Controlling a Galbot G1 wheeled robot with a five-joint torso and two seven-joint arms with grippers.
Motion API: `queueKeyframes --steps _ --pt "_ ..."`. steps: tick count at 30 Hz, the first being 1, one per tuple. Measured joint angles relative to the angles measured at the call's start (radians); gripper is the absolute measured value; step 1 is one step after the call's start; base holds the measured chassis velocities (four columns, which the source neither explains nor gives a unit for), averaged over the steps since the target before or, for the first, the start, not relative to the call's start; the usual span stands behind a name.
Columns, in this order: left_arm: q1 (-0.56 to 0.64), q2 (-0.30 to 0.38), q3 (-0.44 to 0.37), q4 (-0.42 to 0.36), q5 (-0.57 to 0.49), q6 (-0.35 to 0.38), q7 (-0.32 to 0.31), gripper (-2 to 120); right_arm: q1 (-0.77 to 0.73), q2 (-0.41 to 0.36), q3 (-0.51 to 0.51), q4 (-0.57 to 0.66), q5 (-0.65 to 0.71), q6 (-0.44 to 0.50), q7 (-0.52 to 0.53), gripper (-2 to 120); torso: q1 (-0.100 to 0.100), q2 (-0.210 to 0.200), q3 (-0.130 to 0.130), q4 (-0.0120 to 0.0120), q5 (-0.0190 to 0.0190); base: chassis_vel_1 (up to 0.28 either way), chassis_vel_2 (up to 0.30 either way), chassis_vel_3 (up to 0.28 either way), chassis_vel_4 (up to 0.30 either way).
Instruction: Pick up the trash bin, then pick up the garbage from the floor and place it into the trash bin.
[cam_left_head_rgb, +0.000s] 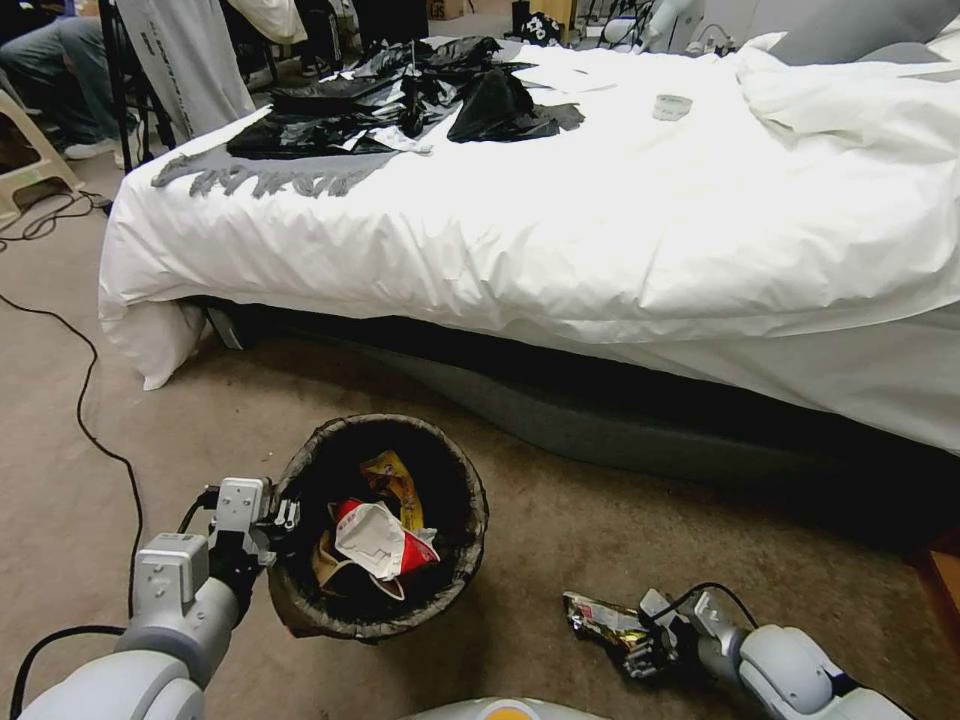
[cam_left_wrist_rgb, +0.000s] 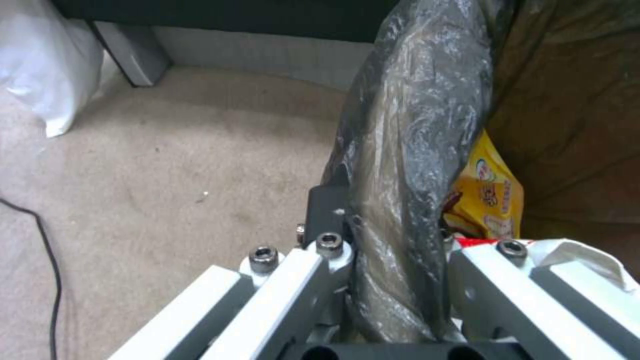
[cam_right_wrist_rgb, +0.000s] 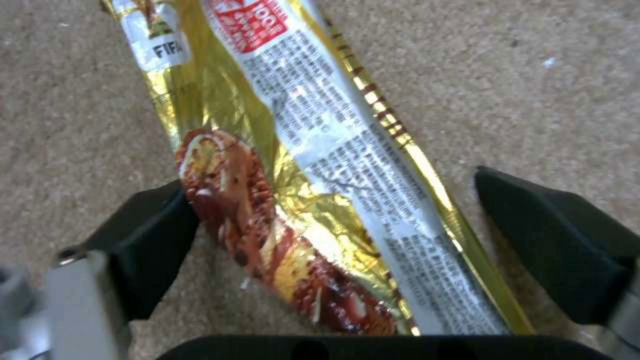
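The bin (cam_left_head_rgb: 380, 530) rim is pinched by the left hand (cam_left_head_rgb: 262, 520), litter inside. To its right, a gold wrapper (cam_left_head_rgb: 600, 618) on the carpet (cam_left_head_rgb: 550, 520) is straddled by the spread right hand (cam_left_head_rgb: 645, 650). Behind, a white bed (cam_left_head_rgb: 600, 220) is seen.

Grey-white arms, black cables — black-padded right gripper (cam_right_wrist_rgb: 347, 235).

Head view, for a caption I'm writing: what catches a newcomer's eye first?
The trash bin, held at its rim by the left end effector, with wrappers inside. Beside it, the right end effector straddles a gold snack wrapper on the floor, open. Behind, a white-sheeted bed.
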Motion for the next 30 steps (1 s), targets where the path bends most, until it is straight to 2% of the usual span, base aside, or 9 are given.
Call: queueKeyframes --steps 2,14,18,22,30 --pt "0.0 0.0 0.0 0.0 0.0 0.0 0.002 3 0.003 0.005 0.0 -0.002 -0.003 -0.007 0.0 96 0.0 0.0 0.0 0.0004 0.0018 0.0 0.0 0.0 0.0" --pt "0.001 0.001 0.0 0.0 0.002 -0.001 0.005 3 0.008 0.015 0.001 -0.009 -0.024 -0.009 -0.01 100 0.0 0.0 0.0 0.0005 0.0012 0.0 0.0 0.0 0.0" --pt "0.001 0.001 0.0 0.0 0.003 -0.001 0.005 3 0.002 0.012 0.0 -0.004 -0.021 -0.004 0.006 94 0.0 0.0 0.0 0.0005 0.001 0.0 0.0 0.0 0.0" --pt "0.001 0.001 0.001 0.0 0.004 -0.001 0.005 3 -0.003 0.006 0.002 0.004 -0.025 -0.004 0.011 81 0.0 0.0 0.0 0.0007 0.0008 0.0 0.0 0.0 0.0" --pt "0.002 0.003 0.0 0.0 0.004 -0.001 0.005 3 0.0 -0.003 0.003 0.011 -0.026 -0.01 0.014 64 0.0 0.0 0.0 0.0007 0.0013 0.0 0.0 0.0 0.0"
